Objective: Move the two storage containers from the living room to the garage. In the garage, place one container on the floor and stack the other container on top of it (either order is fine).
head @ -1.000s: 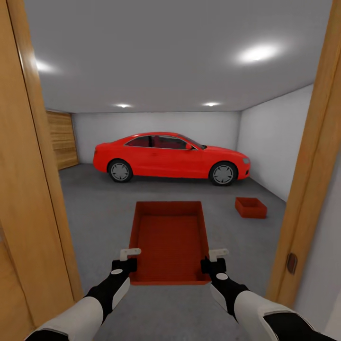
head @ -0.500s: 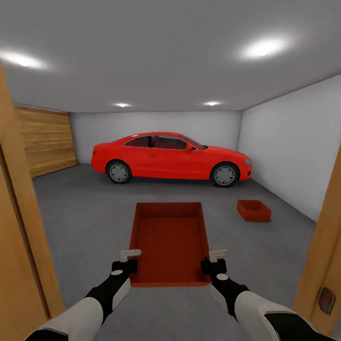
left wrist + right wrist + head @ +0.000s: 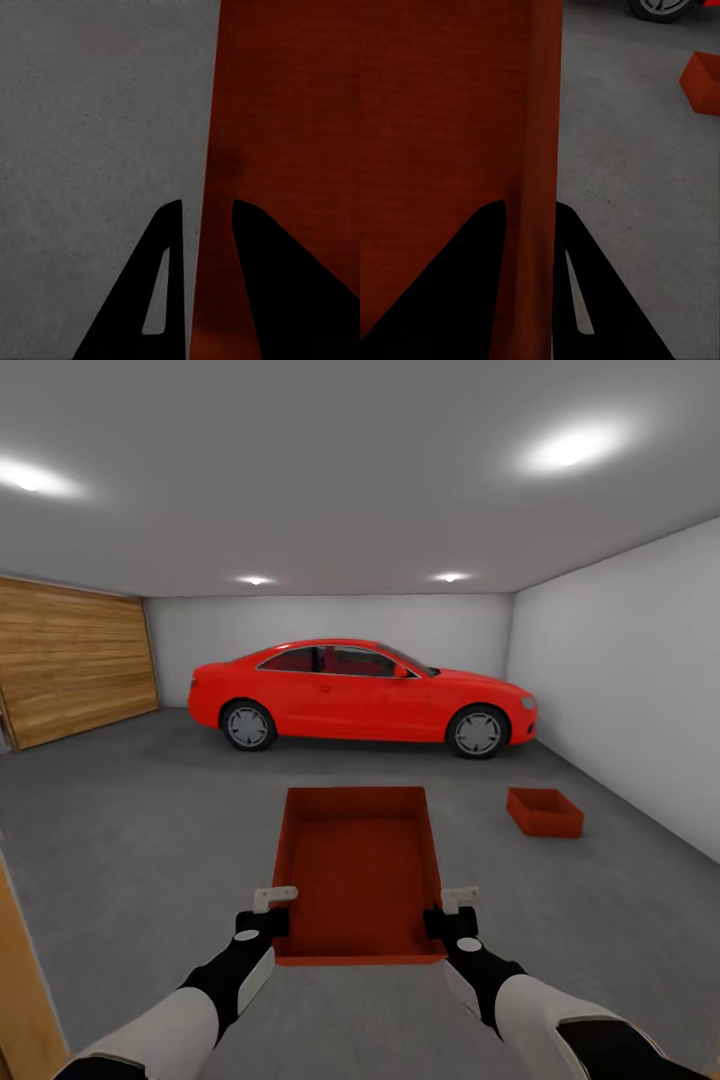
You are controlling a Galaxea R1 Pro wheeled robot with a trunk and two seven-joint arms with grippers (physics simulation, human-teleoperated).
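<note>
I carry an orange-red storage container [image 3: 358, 870] out in front of me, held level above the garage's grey concrete floor [image 3: 150, 820]. My left gripper [image 3: 274, 916] is shut on its left wall [image 3: 206, 225], one finger on each side. My right gripper [image 3: 446, 916] clamps the right wall [image 3: 536, 187] the same way. The second storage container [image 3: 545, 812] sits on the floor ahead to the right, near the white side wall; the right wrist view catches its corner [image 3: 703, 81].
A red car [image 3: 360, 698] is parked across the back of the garage. A tan wooden door [image 3: 70, 660] covers the left wall. A strip of wooden door frame [image 3: 20, 980] shows at the lower left. Bare concrete lies between me and the car.
The view has advanced through the doorway: the door frames have slid out to the edges and the garage has opened up. Both grippers keep their hold on the carried container.
</note>
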